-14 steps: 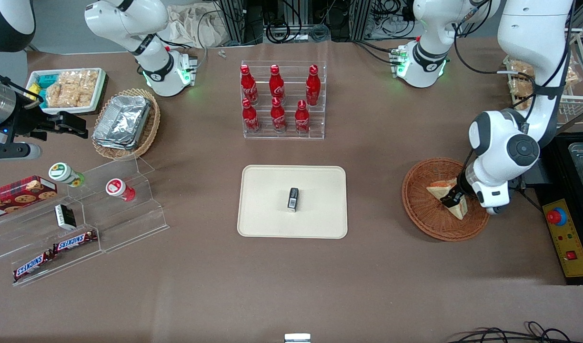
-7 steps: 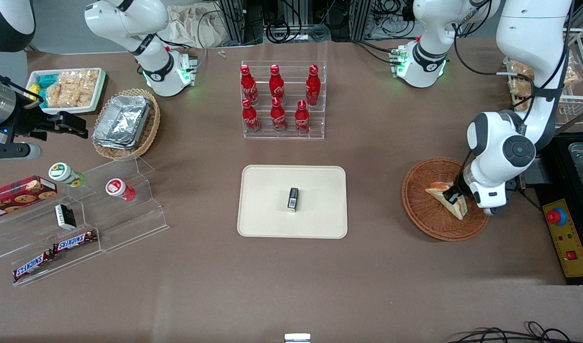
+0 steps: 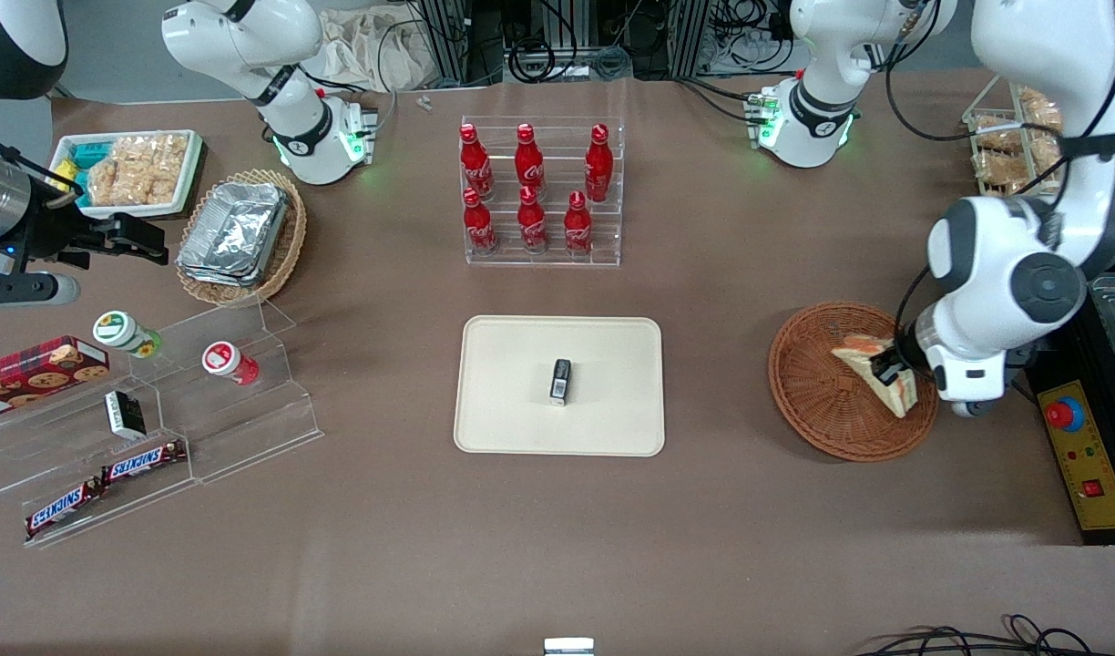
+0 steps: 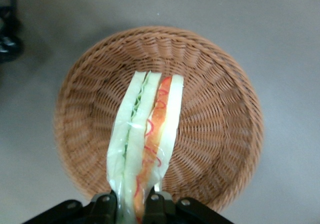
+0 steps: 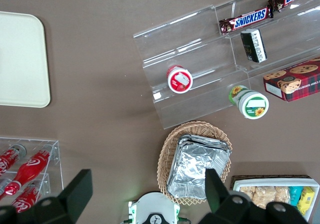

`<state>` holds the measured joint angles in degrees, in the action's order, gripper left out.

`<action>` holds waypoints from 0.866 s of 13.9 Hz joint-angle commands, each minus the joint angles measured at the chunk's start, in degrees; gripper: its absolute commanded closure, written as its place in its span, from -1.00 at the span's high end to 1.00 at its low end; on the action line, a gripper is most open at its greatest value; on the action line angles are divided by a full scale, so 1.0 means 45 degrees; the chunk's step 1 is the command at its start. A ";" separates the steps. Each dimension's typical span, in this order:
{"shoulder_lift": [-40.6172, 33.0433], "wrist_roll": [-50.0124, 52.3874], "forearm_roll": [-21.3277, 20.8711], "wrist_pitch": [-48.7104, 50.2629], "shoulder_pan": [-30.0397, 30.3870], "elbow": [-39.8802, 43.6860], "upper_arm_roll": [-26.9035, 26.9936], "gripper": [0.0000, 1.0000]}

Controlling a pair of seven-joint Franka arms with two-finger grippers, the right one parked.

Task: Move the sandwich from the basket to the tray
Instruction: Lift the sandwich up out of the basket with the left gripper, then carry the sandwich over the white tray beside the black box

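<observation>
Front view: the sandwich (image 3: 876, 372) is a plastic-wrapped triangular wedge of white bread, positioned over the round reddish-brown wicker basket (image 3: 817, 392) at the working arm's end of the surface (image 3: 557, 547). The left hand (image 3: 888, 372) is clamped on the wedge at the end nearest the arm, with the pointed end projecting over the basket interior; whether the wedge rests on the weave or is raised clear cannot be told from this view. The cream rectangular tray (image 3: 512, 364) lies well apart, at the middle of the surface, with a small dark packet (image 3: 560, 381) standing on it; bare tray floor remains around that packet. Left wrist view: the sandwich (image 4: 145, 141) is seen edge-on, with green filling on one side and red-orange on the other, held between two black fingers (image 4: 106, 206) that press on the bread faces through the wrap. The hand (image 4: 131, 209) is closed to the thickness of the wedge. The basket (image 4: 220, 124) lies below it. Assessment: the item is judged light, soft and easily crushed, and the film wrap is probably slippery. Holding it across the flat faces near the thick end appears sound, provided pressure stays moderate. Right wrist view: only one end of the tray (image 5: 22, 59) shows; the sandwich does not.
</observation>
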<state>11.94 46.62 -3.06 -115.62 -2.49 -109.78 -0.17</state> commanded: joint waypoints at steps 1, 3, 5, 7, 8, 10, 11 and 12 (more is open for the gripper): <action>0.0159 -0.0982 -0.0101 0.3863 -0.0052 0.3543 -0.0487 -1.00; 0.0160 -0.1567 0.0054 0.5589 -0.0052 0.5111 -0.1441 -1.00; 0.0334 -0.1513 0.0036 0.6024 -0.0032 0.5935 -0.3019 -1.00; 0.0802 -0.1376 0.0017 0.5986 -0.0110 0.6075 -0.4505 -1.00; 0.1191 -0.1182 -0.0080 0.5870 -0.0304 0.6075 -0.5189 -1.00; 0.2225 -0.1160 -0.0120 0.5345 -0.1218 0.6075 -0.5411 -1.00; 0.2714 -0.1044 -0.0294 0.4607 -0.1726 0.6017 -0.5411 -1.00; 0.3202 -0.0985 -0.0915 0.3845 -0.2234 0.5939 -0.5411 -1.00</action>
<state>20.60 41.57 -3.88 -94.68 -9.21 -85.35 -24.45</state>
